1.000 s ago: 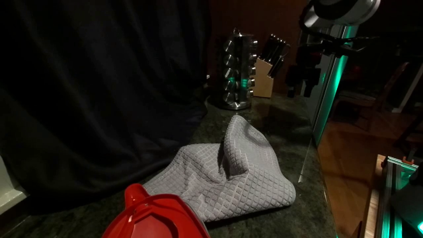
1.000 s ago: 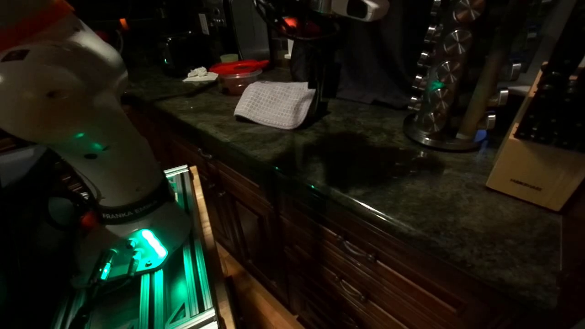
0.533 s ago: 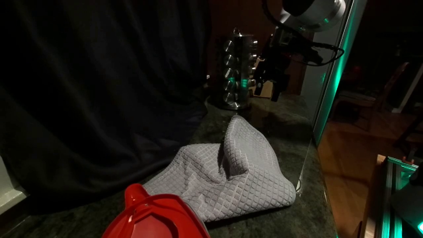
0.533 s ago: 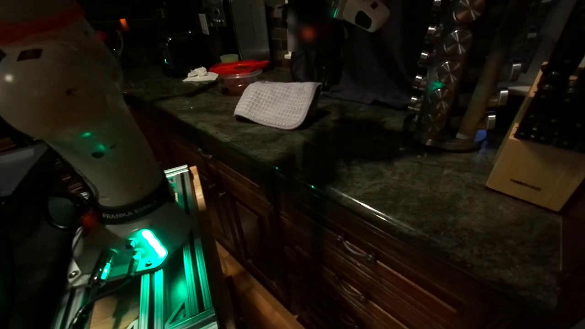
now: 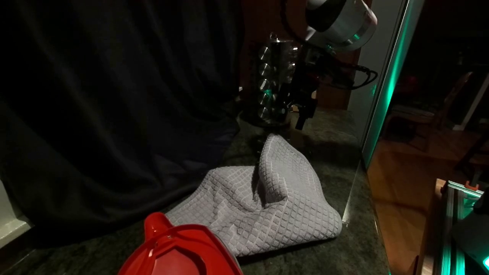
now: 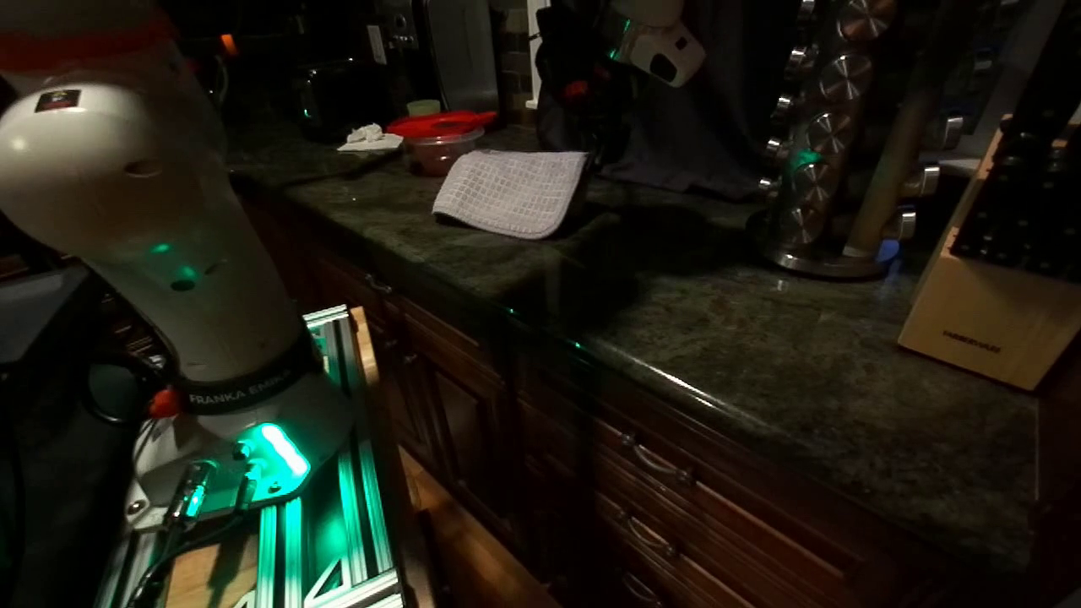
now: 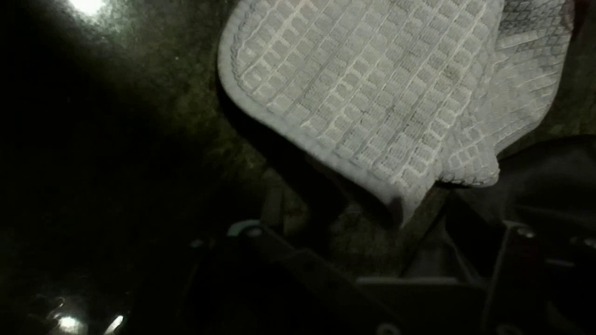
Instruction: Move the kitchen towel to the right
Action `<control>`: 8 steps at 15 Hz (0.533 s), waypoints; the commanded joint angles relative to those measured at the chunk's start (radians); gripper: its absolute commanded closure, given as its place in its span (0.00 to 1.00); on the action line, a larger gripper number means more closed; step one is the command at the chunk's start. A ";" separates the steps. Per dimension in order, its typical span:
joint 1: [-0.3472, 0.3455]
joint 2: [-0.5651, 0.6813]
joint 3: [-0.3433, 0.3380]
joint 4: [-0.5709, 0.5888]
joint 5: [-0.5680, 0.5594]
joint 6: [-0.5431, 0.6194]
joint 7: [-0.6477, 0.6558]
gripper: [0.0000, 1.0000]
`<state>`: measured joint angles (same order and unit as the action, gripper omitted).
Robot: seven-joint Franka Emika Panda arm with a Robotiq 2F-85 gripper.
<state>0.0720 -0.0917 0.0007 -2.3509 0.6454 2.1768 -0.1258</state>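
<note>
One kitchen towel (image 5: 294, 210), grey, rumpled, on the counter (image 6: 844, 363) just beside one red-lidded container (image 6: 439, 135). Its raised fold (image 5: 272, 164) points toward one spice rack (image 6: 826, 135); bunched up, so long axis can't be told for sure. One gripper (image 5: 291, 118) near that fold, gap between them in an exterior view; jaws spread well apart in the wrist view. Further out: one knife block (image 6: 980, 312) near the rack, one dark curtain (image 5: 126, 107) alongside the counter, one robot arm (image 6: 194, 219).
</note>
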 commanded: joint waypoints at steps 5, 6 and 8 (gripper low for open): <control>0.020 0.038 0.057 -0.021 0.046 0.168 -0.054 0.40; 0.020 0.041 0.059 -0.018 0.054 0.164 -0.056 0.50; 0.021 0.043 0.063 -0.022 0.066 0.179 -0.063 0.46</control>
<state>0.0890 -0.0511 0.0572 -2.3572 0.6681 2.3216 -0.1566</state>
